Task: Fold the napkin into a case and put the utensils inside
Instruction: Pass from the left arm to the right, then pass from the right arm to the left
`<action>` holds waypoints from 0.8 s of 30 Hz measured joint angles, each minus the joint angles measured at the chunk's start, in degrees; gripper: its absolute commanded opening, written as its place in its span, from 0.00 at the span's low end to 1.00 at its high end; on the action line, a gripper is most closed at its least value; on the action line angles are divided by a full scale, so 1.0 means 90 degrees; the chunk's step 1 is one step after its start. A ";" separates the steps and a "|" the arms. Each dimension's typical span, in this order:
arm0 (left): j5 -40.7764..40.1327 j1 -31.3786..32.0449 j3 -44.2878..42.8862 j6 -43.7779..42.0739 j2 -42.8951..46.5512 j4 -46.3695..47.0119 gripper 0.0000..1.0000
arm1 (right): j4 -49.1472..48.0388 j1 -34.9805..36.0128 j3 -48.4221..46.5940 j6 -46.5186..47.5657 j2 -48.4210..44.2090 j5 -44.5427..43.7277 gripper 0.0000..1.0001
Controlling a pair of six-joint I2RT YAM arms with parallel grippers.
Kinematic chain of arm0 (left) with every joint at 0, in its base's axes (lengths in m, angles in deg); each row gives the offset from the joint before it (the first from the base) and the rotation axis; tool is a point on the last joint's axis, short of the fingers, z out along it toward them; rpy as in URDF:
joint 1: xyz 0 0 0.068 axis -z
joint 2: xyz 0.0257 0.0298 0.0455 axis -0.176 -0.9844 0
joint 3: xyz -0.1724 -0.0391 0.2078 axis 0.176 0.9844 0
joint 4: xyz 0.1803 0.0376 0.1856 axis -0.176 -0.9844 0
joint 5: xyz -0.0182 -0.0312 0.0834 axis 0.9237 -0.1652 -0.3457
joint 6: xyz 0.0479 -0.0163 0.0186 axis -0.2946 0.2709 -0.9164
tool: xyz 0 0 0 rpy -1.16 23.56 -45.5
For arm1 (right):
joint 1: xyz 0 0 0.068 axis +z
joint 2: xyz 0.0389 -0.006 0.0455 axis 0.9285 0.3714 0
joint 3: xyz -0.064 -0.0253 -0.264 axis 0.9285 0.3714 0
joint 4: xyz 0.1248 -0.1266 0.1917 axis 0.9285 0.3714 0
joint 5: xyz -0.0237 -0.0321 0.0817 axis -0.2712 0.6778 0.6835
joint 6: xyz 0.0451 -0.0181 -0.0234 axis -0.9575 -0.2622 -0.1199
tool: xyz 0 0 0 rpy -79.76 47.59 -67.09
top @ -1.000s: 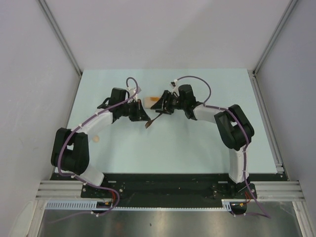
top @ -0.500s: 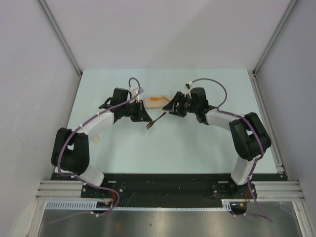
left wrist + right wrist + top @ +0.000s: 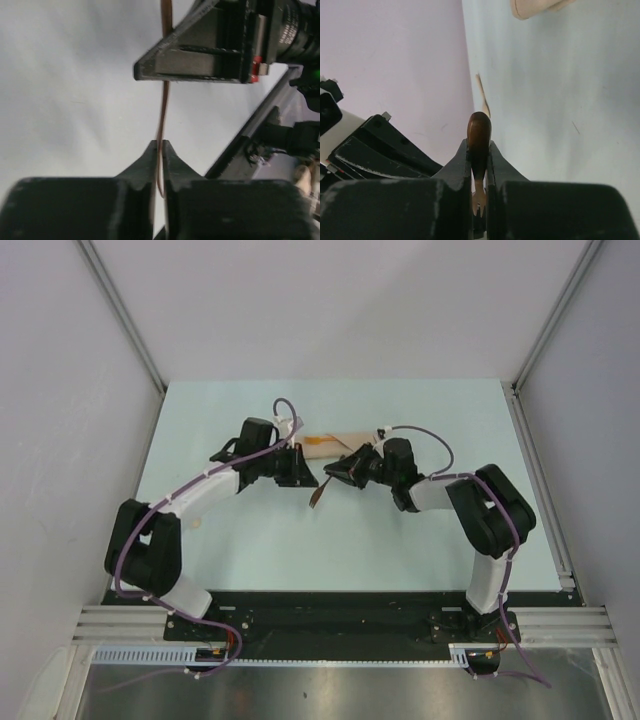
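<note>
The napkin, folded into a narrow beige case [image 3: 345,444], lies on the table behind both grippers, and the orange-tan spoon [image 3: 317,440] lies on its left part. The dark brown fork [image 3: 317,498] hangs between the two grippers. My left gripper [image 3: 307,478] is shut on one end of it; in the left wrist view the fork [image 3: 162,110] runs edge-on from the left gripper [image 3: 160,142] up to the right one. My right gripper [image 3: 479,142] is shut on the fork [image 3: 479,131], rounded end forward. The case's end [image 3: 535,6] shows at the top of the right wrist view.
A long tan wooden utensil lies on the pale green table [image 3: 400,540] near the left arm's elbow. White walls close the table on the left, back and right, with a metal rail [image 3: 545,490] along the right edge.
The right gripper came in from the right and shut on the fork, which the left gripper was holding. Both grippers now sit closer together, and the fork hangs a little lower.
</note>
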 measured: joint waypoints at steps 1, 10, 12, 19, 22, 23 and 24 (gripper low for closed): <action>-0.0177 0.0046 0.0002 -0.0029 0.0034 -0.0002 0.33 | -0.0194 -0.0005 0.0102 -0.0226 0.0000 0.0010 0.00; -0.1732 0.0855 0.1304 0.0019 0.1809 0.1168 0.53 | -0.1061 -0.0027 0.0862 -0.1409 -0.0002 -0.0425 0.00; -0.1885 0.0918 0.1593 0.0053 0.1987 0.1387 0.50 | -0.1192 -0.0032 0.0899 -0.1598 -0.0002 -0.0495 0.00; -0.2322 0.1052 0.2174 0.0185 0.2064 0.1734 0.35 | -0.1664 -0.0032 0.1093 -0.2123 -0.0083 -0.0714 0.00; -0.2380 0.1059 0.2183 0.0243 0.2064 0.1909 0.27 | -0.1775 -0.0012 0.1095 -0.2242 -0.0087 -0.0758 0.00; -0.2387 0.1056 0.2183 0.0250 0.2064 0.1955 0.25 | -0.1800 0.0000 0.1095 -0.2268 -0.0087 -0.0765 0.00; -0.2399 0.1059 0.2183 0.0257 0.2064 0.2013 0.24 | -0.1826 0.0015 0.1095 -0.2307 -0.0087 -0.0772 0.00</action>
